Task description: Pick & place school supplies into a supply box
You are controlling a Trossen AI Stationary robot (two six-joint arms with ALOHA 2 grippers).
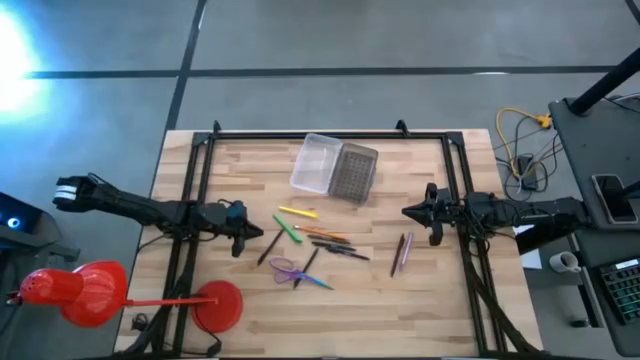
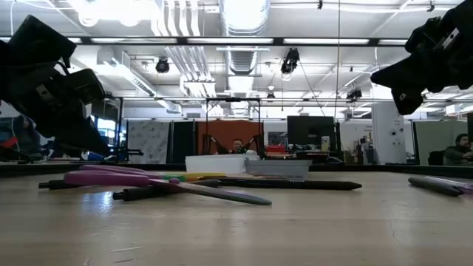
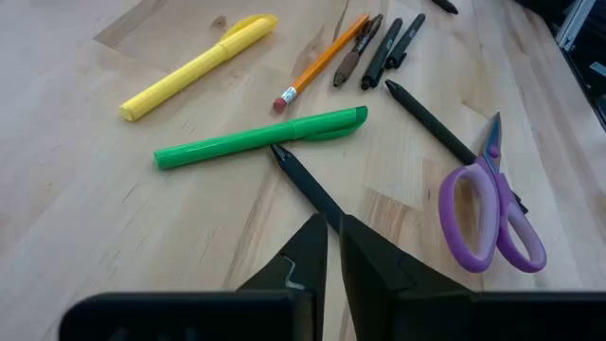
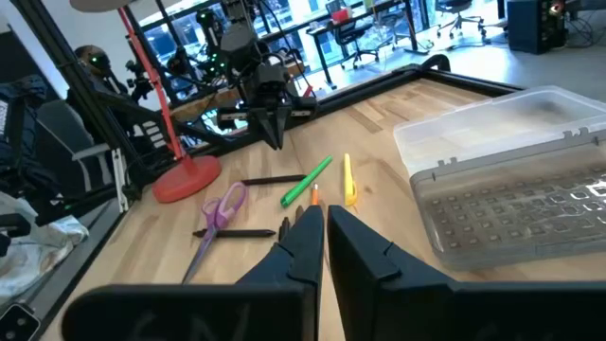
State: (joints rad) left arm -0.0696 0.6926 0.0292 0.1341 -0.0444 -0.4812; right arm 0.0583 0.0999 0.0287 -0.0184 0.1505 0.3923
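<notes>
The school supplies lie loose on the wooden table: a yellow marker, a green marker, an orange pencil, black pens, purple-handled scissors and two thin pens apart at the right. The clear tray rests near the far edge, with the grey dotted lid beside it. My left gripper hovers shut left of the supplies, above a black pen. My right gripper hovers shut right of them, facing left.
A red lamp with a round base stands at the table's near left corner. Black frame rails run along the far edge and both sides. Bare wood lies along the near edge and between the supplies and the right gripper.
</notes>
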